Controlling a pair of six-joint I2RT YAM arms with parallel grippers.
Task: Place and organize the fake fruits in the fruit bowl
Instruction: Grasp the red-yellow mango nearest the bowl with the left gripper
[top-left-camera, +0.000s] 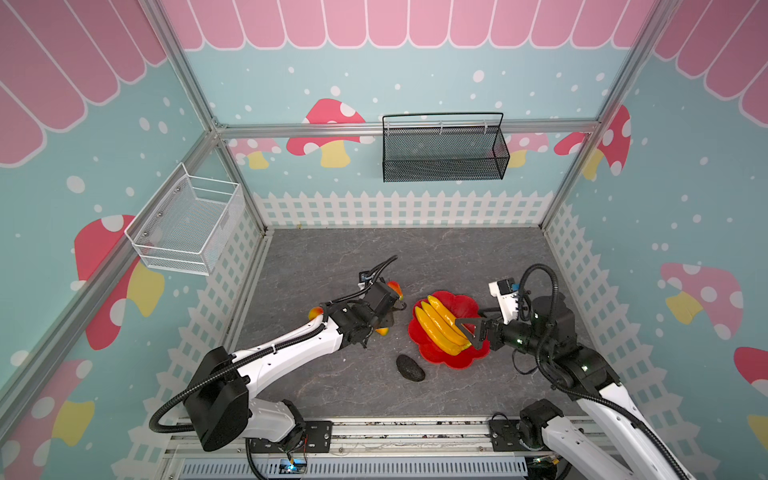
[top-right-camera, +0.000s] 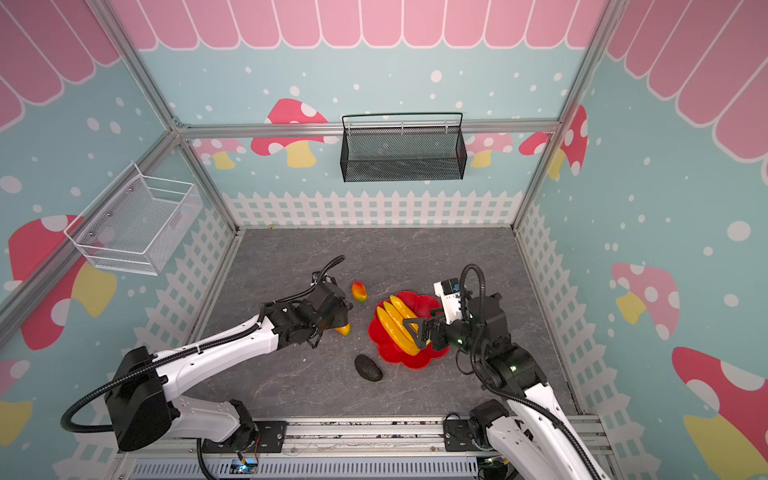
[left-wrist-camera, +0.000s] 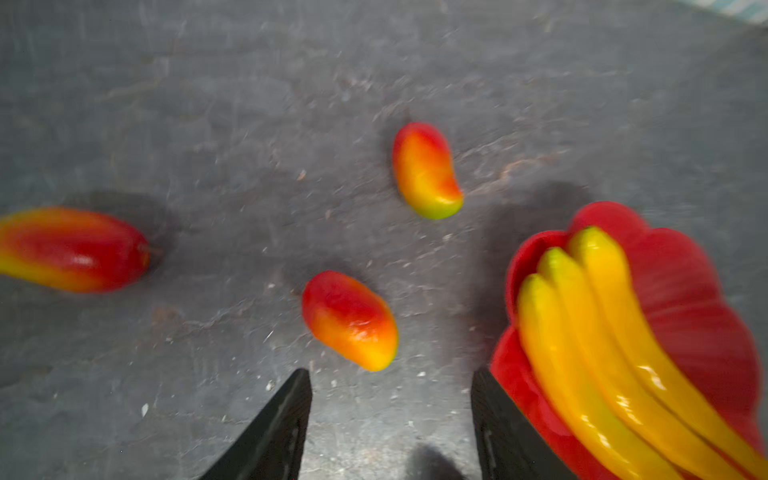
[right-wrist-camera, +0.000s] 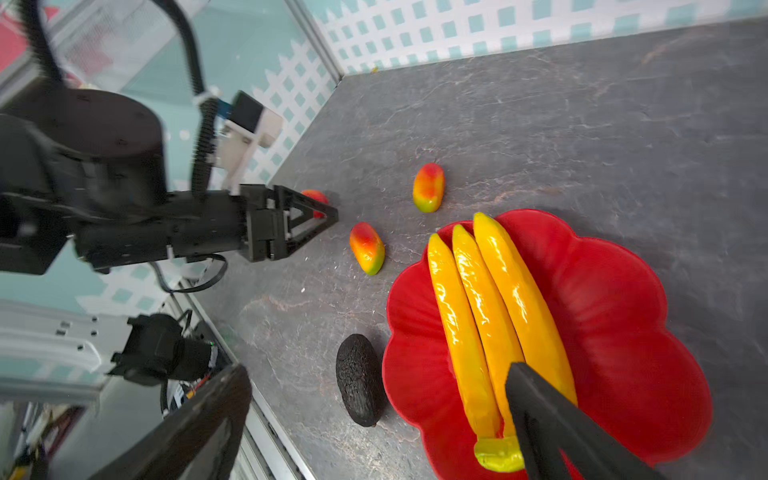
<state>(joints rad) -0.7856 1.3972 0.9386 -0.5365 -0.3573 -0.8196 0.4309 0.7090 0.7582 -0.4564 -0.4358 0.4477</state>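
Grey tabletop (top-left-camera: 316, 386): banana bunch (top-left-camera: 436, 324) in bowl (top-left-camera: 467, 305).

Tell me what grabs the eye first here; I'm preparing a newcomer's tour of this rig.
The red flower-shaped bowl right of centre stands out, with the yellow banana bunch lying in it under the open right gripper. Three red-orange mangoes lie loose on the grey table to its left, a dark avocado by its near edge.

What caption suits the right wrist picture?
Glossy yellow banana bunch lies in the red flower-shaped plastic bowl; dark rough avocado and small red-orange mangoes wait on the grey tabletop.
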